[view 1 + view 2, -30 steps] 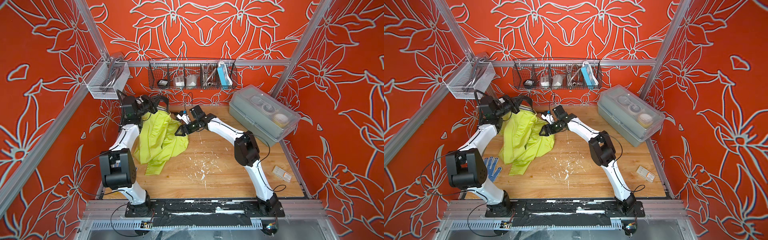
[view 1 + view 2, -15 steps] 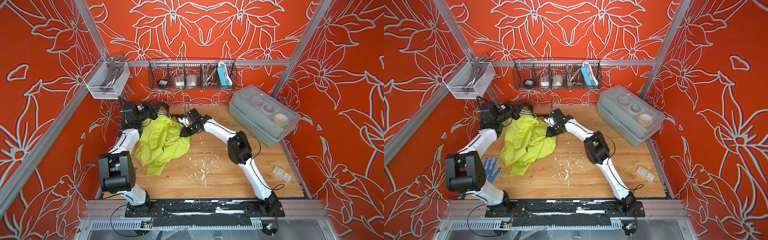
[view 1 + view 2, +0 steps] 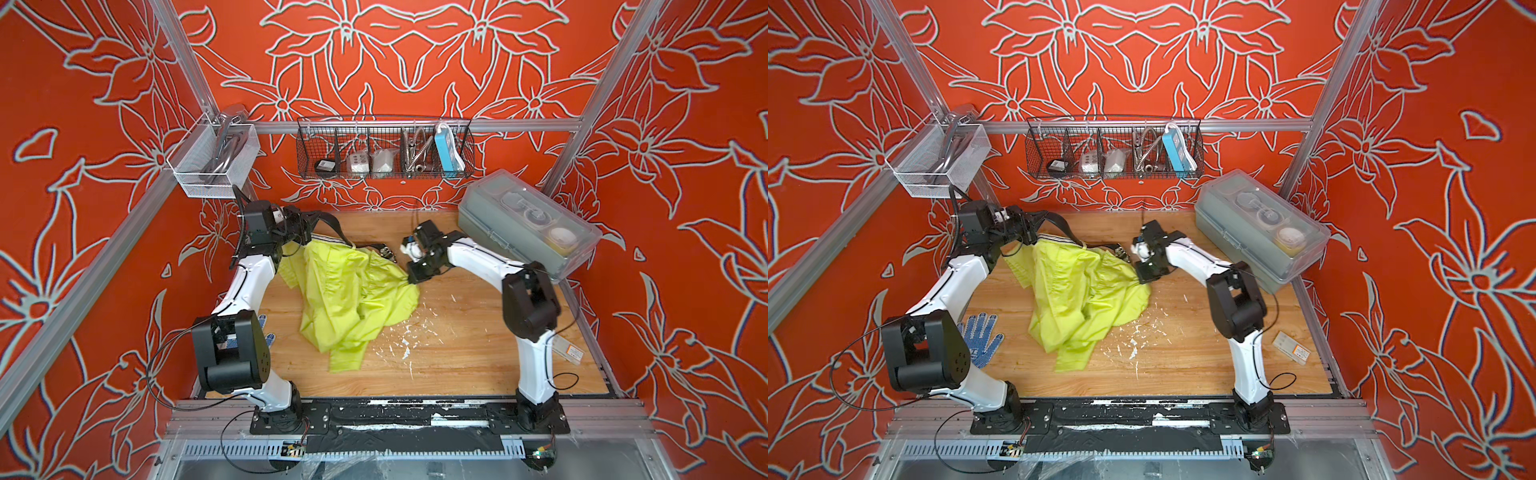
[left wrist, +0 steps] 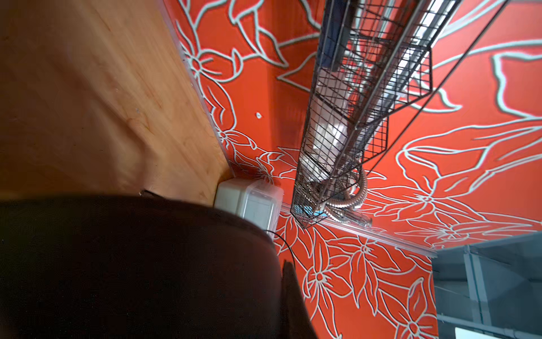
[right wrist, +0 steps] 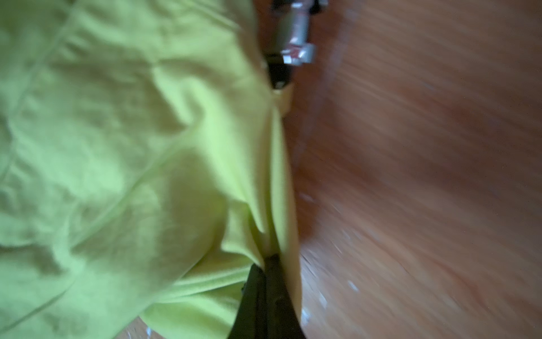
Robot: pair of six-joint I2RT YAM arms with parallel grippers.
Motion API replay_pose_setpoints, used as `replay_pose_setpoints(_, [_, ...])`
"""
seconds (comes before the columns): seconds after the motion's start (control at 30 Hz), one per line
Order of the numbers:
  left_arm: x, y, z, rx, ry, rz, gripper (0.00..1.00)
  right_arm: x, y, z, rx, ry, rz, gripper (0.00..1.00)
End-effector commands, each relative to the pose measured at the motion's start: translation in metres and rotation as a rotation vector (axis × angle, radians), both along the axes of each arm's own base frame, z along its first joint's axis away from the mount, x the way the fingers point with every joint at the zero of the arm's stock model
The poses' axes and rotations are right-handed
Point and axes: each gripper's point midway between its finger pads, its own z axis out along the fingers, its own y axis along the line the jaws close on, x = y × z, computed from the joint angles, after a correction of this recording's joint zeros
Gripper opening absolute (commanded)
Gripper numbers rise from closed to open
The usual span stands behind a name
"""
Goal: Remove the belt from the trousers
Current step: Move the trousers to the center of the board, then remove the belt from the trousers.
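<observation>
The lime-green trousers [image 3: 349, 295] lie crumpled on the wooden table [image 3: 457, 365], left of centre in both top views. The belt [image 3: 332, 226] arches as a dark strap from my left gripper [image 3: 311, 220] at the back left down to the waistband. Its silver buckle [image 3: 385, 252] lies at the trousers' back edge. The left gripper is shut on the belt, and the strap [image 4: 132, 264] fills much of the left wrist view. My right gripper [image 3: 414, 277] is shut on the trousers' right edge, pinching a fold [image 5: 264, 229]. Buckle [image 5: 296, 38] and belt [image 5: 277, 73] show beyond it.
A grey lidded box [image 3: 528, 224] stands at the back right. A wire basket [image 3: 384, 149] hangs on the back wall, and a mesh tray [image 3: 214, 160] at the back left. A blue-dotted glove [image 3: 980, 336] lies by the left arm. A small carton [image 3: 569, 352] sits front right.
The right gripper has closed on the trousers' right edge and moved right, drawing the fabric out with it. The left gripper keeps hold of the belt at the back left.
</observation>
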Motion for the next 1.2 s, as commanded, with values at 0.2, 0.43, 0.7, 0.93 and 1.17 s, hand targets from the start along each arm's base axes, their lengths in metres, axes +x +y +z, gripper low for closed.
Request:
replay_pose_setpoints(0.2, [-0.002,0.008,-0.063,0.189,0.095,-0.041,0.00,-0.016,-0.028,0.022,0.091,0.068,-0.041,0.28])
replay_pose_setpoints(0.43, [-0.010,-0.025,-0.106,0.209,0.194,-0.135,0.00,0.030,-0.012,0.067,0.105,-0.140,0.053,0.87])
replay_pose_setpoints(0.7, [-0.010,-0.037,-0.106,0.203,0.210,-0.149,0.00,0.070,0.032,0.041,0.140,-0.180,0.236,1.00])
replay_pose_setpoints(0.93, [-0.009,-0.038,-0.095,0.196,0.207,-0.152,0.00,0.100,0.044,0.003,0.100,-0.173,0.255,0.66])
replay_pose_setpoints(1.17, [-0.017,-0.039,-0.102,0.194,0.226,-0.151,0.00,0.121,0.044,0.003,0.070,-0.243,0.198,0.67])
